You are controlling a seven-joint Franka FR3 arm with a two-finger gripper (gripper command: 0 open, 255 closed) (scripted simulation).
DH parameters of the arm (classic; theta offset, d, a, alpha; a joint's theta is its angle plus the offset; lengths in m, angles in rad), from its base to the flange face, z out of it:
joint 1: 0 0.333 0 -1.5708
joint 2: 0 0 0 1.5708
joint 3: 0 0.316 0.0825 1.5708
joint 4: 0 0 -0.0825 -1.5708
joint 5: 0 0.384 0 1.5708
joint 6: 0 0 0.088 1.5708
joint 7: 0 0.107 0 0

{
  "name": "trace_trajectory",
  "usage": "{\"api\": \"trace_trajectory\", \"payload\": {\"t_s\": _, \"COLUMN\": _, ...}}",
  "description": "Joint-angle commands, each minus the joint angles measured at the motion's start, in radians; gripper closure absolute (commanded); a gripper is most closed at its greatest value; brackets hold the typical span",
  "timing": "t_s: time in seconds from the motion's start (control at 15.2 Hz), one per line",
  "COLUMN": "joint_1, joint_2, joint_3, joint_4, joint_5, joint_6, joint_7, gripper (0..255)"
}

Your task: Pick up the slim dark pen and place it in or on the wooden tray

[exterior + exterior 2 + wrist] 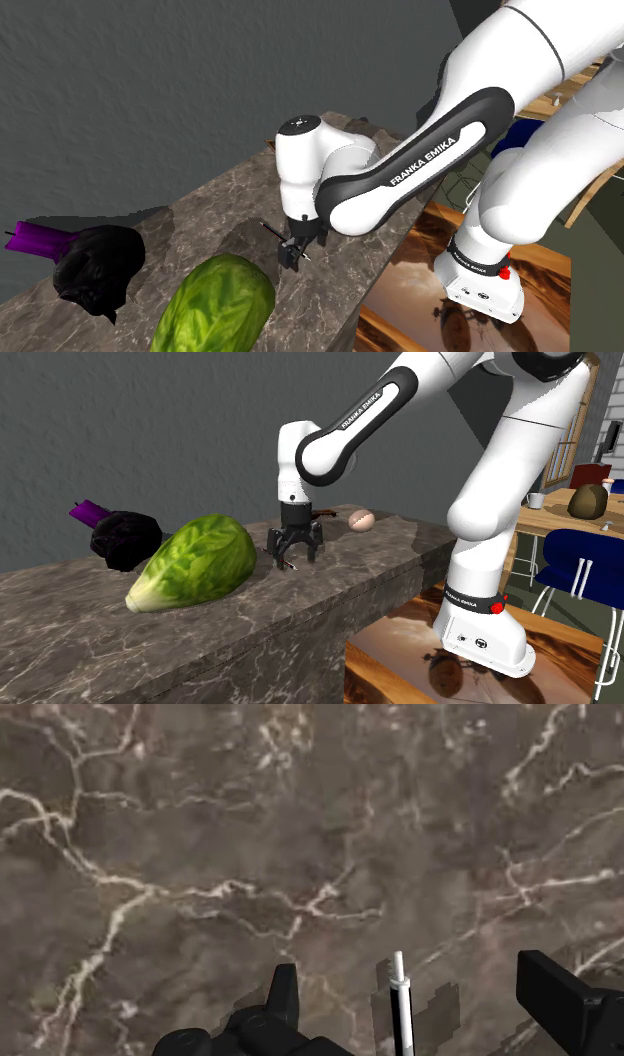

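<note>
Now one black gripper (294,555) hangs open over the marble counter (80,612). One slim pen (401,1004) lies between its two fingers, touching neither. One green lettuce (195,562) sits at nine o'clock.

The place looks like a home, around a kitchen or dining area. A long dark marble-patterned counter (400,547) runs along a rough grey wall (150,422), and produce lies on it: a large green leafy vegetable (195,562) and a dark purple one (125,539). Beyond the counter's end, in the second exterior view, a wooden table (560,517) carries a white mug (537,501), with a blue chair (575,547) pulled up beside it.
</note>
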Motion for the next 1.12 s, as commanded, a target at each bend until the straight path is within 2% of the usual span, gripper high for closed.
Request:
{"api": "trace_trajectory", "payload": {"t_s": 0.0, "joint_1": -0.004, "joint_2": 0.014, "joint_3": 0.005, "joint_4": -0.004, "joint_5": -0.006, "joint_6": 0.017, "joint_7": 0.004, "gripper": 0}}
{"api": "trace_trajectory", "payload": {"t_s": 0.4, "joint_1": -0.004, "joint_2": 0.014, "joint_3": 0.005, "joint_4": -0.004, "joint_5": -0.006, "joint_6": 0.017, "joint_7": 0.004, "gripper": 0}}
{"api": "trace_trajectory", "payload": {"t_s": 0.46, "joint_1": -0.004, "joint_2": 0.014, "joint_3": 0.005, "joint_4": -0.004, "joint_5": -0.006, "joint_6": 0.017, "joint_7": 0.004, "gripper": 255}}
{"api": "trace_trajectory", "payload": {"t_s": 1.06, "joint_1": -0.003, "joint_2": 0.014, "joint_3": 0.004, "joint_4": -0.004, "joint_5": -0.006, "joint_6": 0.017, "joint_7": 0.004, "gripper": 255}}
